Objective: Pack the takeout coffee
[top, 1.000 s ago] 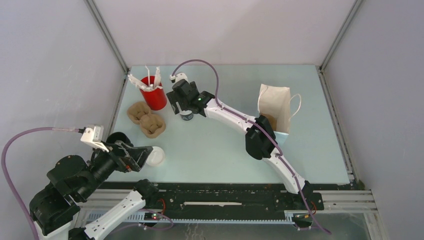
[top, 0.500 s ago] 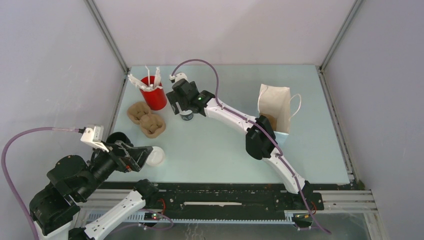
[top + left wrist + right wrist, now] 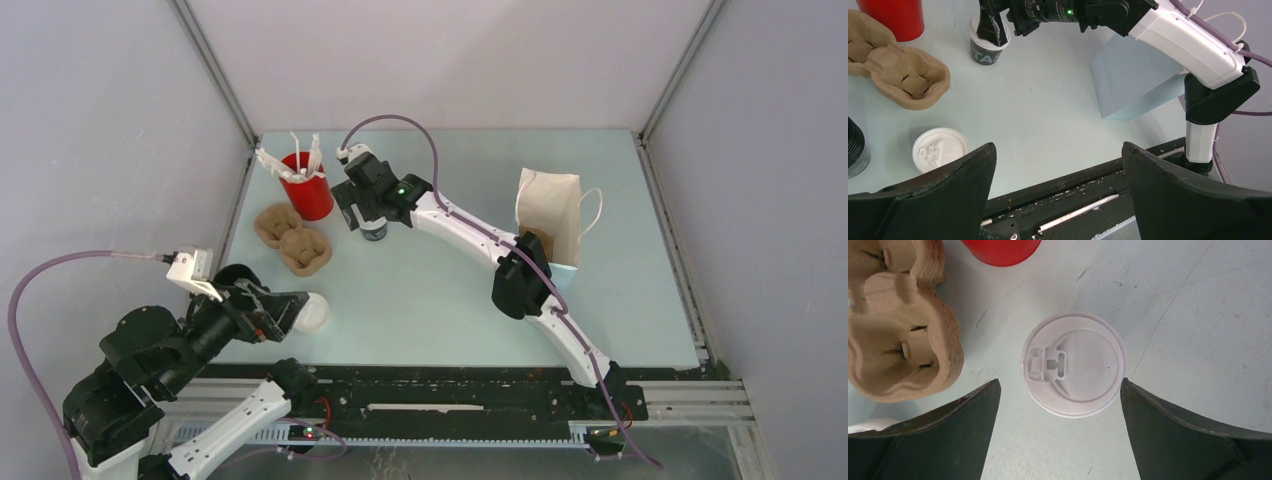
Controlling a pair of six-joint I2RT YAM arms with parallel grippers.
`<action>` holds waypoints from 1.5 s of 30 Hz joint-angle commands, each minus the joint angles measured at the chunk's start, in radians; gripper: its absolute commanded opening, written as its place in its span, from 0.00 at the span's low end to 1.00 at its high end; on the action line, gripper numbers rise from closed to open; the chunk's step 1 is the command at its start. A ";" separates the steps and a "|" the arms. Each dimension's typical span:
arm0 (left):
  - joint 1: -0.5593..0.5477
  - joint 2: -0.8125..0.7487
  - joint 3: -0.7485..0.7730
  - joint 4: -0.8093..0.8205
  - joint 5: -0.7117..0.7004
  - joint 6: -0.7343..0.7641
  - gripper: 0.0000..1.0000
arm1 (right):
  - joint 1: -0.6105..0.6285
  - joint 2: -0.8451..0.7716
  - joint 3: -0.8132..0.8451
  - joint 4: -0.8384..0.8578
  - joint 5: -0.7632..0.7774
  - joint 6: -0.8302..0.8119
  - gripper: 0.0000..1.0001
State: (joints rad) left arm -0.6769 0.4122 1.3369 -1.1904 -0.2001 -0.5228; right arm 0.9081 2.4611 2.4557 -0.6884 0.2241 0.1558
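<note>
The right hand (image 3: 992,30) hangs over the takeout coffee (image 3: 984,50), near the brown pulp tray (image 3: 910,77).

A red cup (image 3: 310,195) stands at the far left of the pale table (image 3: 430,300), with white cutlery (image 3: 290,160) sticking up out of it. Just beside it, on the near side, lies a brown pulp tray (image 3: 295,240) (two wells, both open upward). Nearer still sits a white lid (image 3: 312,312), apart from the tray. A white paper bag (image 3: 552,215) stands upright well to the right, handles up and something brown showing in its mouth.
</note>
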 commanded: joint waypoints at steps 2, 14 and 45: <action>-0.004 0.027 -0.015 0.035 0.024 0.006 1.00 | -0.011 0.017 0.044 -0.034 -0.030 -0.025 0.98; -0.004 0.033 -0.012 0.035 0.020 0.011 1.00 | -0.018 0.042 0.043 0.021 -0.001 -0.039 0.99; -0.004 0.051 -0.006 0.045 0.015 0.015 1.00 | -0.010 -0.014 0.045 0.038 0.033 -0.051 0.79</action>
State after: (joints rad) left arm -0.6769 0.4316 1.3342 -1.1885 -0.1970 -0.5224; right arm 0.8913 2.5168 2.4619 -0.6544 0.2211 0.1246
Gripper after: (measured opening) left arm 0.996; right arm 0.833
